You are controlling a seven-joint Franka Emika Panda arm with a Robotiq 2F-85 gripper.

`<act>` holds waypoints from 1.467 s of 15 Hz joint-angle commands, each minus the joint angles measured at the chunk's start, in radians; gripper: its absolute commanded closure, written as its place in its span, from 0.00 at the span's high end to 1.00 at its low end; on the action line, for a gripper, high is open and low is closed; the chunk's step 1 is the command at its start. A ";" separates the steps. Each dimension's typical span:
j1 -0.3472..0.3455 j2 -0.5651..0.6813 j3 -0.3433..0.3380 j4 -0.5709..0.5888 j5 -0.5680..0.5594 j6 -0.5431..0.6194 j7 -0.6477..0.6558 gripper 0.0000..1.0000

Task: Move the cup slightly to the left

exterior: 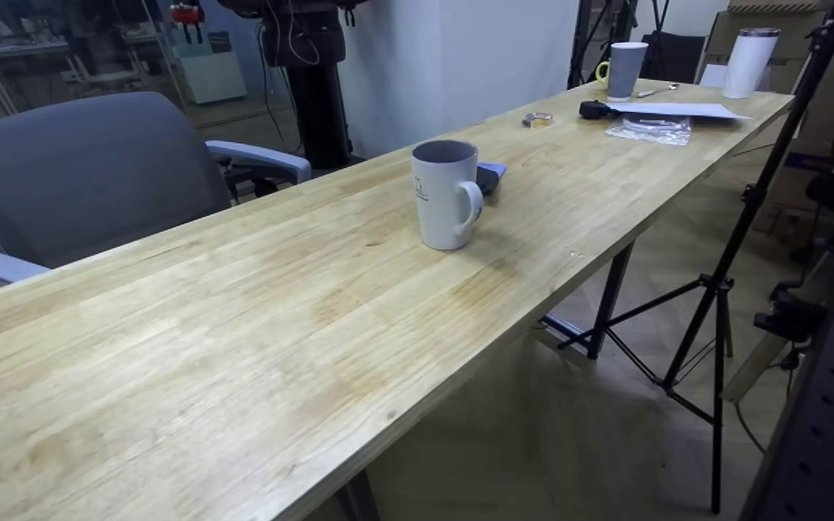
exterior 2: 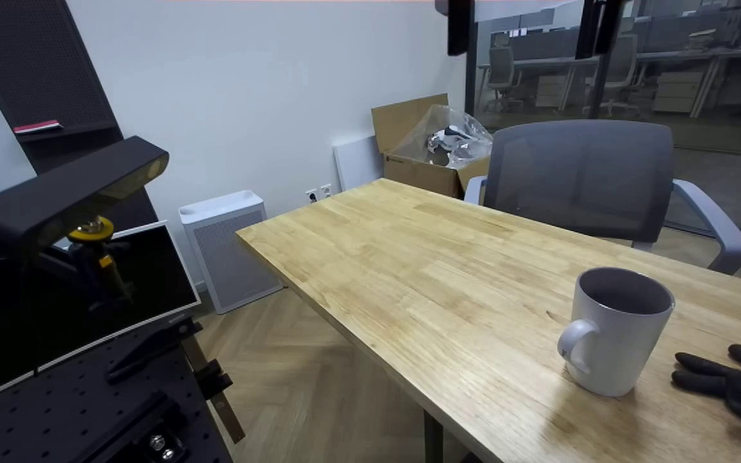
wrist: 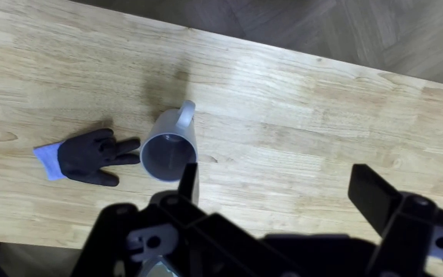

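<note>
Gripper [wrist: 275, 181]: External Appearance

Finish: predominantly black. Each finger pad [wrist: 373, 198] is a flat-faced, straight-edged block. The linkage bars [wrist: 225, 232] are black and angular, with rounded ends bearing circular caps [wrist: 420, 200] (detail blurred). A pale grey plate [wrist: 167, 232] shows on either side, each pierced by one dark round hole. In an exterior view, the fingertips [exterior 2: 459, 29] appear as straight black bars.

In the wrist view a pale cup [wrist: 168, 157] stands on a wooden table [wrist: 279, 127]; floor [wrist: 383, 34] shows well above it. Left of the cup, just beside it, lies a dark, blue-cuffed glove [wrist: 86, 157]. The gripper [wrist: 273, 181] spans wide, one finger [wrist: 186, 184] covering part of the cup, the other well right of it.
</note>
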 commanded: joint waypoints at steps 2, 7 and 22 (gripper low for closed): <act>-0.027 0.115 -0.028 0.085 0.002 0.024 -0.016 1.00; -0.049 0.260 -0.025 0.191 -0.001 0.043 0.002 1.00; -0.072 0.588 0.033 0.383 -0.006 0.088 0.024 1.00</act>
